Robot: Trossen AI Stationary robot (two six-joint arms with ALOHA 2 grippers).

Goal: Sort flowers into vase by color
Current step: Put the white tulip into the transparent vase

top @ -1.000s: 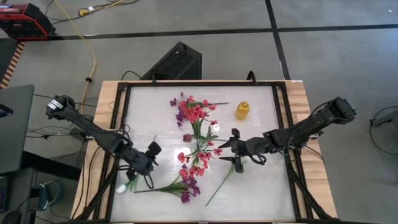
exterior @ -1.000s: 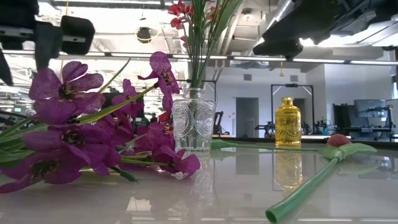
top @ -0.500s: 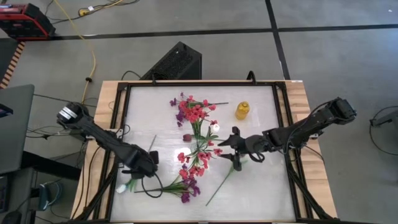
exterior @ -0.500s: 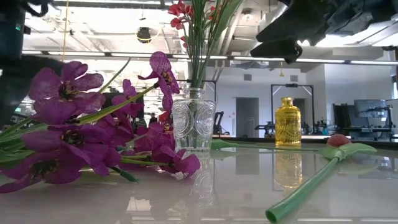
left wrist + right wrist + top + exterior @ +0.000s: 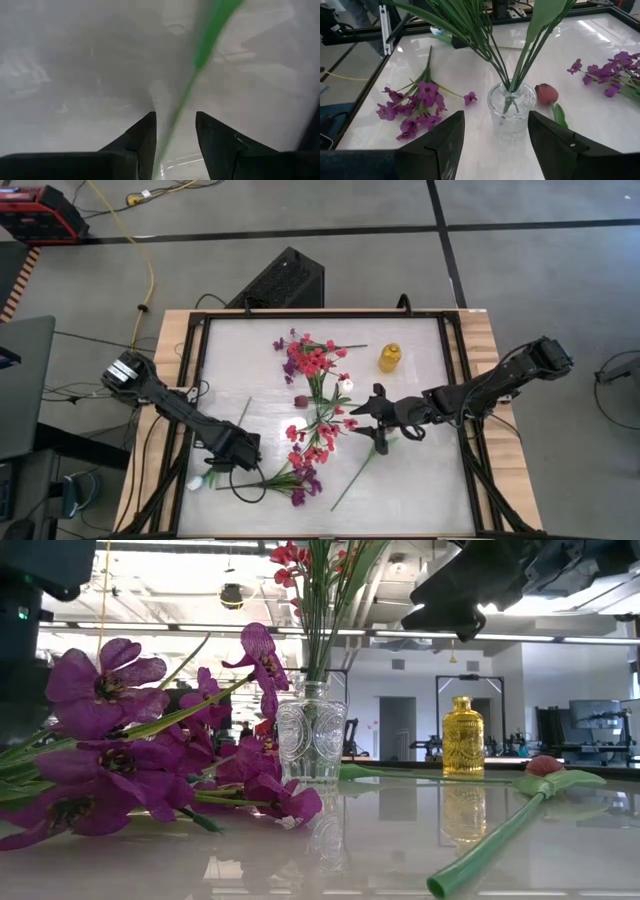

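Observation:
A purple flower bunch (image 5: 298, 483) lies on the white table near its front edge, its thin green stalk (image 5: 202, 50) trailing left. My left gripper (image 5: 175, 131) points straight down over the white tulip's green stem, open, one finger on each side of it, just above the tabletop (image 5: 238, 458). A clear glass vase (image 5: 511, 112) stands mid-table with green stems and red-pink blossoms (image 5: 292, 554) in it. My right gripper (image 5: 495, 145) is open and hangs level right of the vase (image 5: 375, 418). A maroon tulip bud (image 5: 547, 94) lies beside the vase.
A yellow glass bottle (image 5: 390, 358) stands at the back right. A long-stalked tulip (image 5: 500, 840) lies under and in front of my right gripper. More red-pink and purple blossoms (image 5: 310, 360) lie spread at the back middle. A black frame (image 5: 195, 380) borders the table.
My left gripper has come down toward the table's near edge onto the white tulip's stem, tipping to point straight down and rolling about its own axis. Its fingers have stayed open. The flowers have not moved.

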